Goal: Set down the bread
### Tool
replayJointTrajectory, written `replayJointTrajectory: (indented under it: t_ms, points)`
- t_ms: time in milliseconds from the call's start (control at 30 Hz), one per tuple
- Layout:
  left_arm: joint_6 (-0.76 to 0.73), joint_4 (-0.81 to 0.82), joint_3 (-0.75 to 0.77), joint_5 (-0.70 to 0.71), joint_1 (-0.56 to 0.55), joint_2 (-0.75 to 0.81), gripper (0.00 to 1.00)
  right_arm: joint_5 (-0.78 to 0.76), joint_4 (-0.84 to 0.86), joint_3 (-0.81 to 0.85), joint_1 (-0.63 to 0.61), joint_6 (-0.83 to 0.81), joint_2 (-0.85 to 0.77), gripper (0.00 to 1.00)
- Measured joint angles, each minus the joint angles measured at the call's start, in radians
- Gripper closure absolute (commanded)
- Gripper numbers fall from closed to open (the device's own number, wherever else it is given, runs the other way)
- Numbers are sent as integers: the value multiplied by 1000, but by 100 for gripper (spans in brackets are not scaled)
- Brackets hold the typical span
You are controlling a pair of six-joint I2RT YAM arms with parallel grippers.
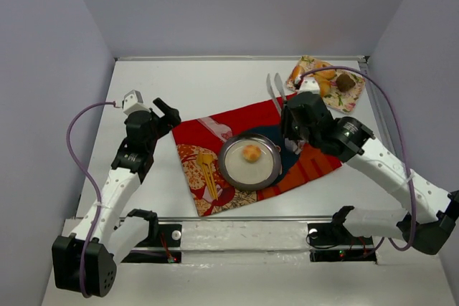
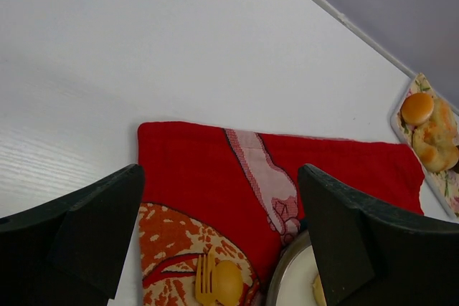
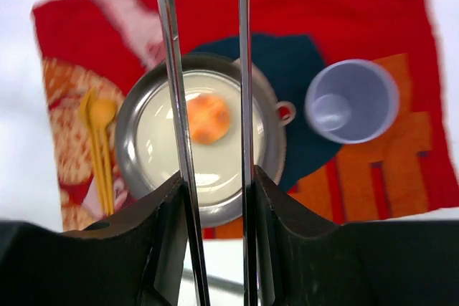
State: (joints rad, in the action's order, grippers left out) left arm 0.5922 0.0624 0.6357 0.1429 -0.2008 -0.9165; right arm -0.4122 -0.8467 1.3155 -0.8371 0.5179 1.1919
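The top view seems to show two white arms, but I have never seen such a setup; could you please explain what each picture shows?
It is a robot: two arms bolted at the near edge of the table, each ending in two fingers. The top view looks down from above and behind them. The other two come from wrist cameras, so each shows its own fingers. The left fingers are open and empty. The right fingers grip metal tongs, which hold nothing. On the table lies a red cloth with a plate, and the bread sits on that plate. Beside it are a cup and a yellow fork and spoon. A tray of pastries stands at the far right.
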Motion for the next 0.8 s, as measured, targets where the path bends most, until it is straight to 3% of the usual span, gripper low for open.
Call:
replayJointTrajectory:
  t_ms: [100, 333, 467, 600, 800]
  points:
    - [0, -1, -5, 0, 0, 2, 1, -74, 0, 6, 91, 14, -33, 62]
    - [0, 0, -7, 0, 0, 27, 1, -80, 50, -73, 623, 0, -103, 63]
    - [0, 0, -7, 0, 0, 31, 1, -6, 82, -153, 801, -31, -65, 66]
    - [0, 0, -7, 2, 0, 31, 1, 62, 124, -229, 874, -68, -3, 64]
    - [0, -4, -7, 10, 0, 31, 1, 85, 157, -228, 886, -85, 32, 63]
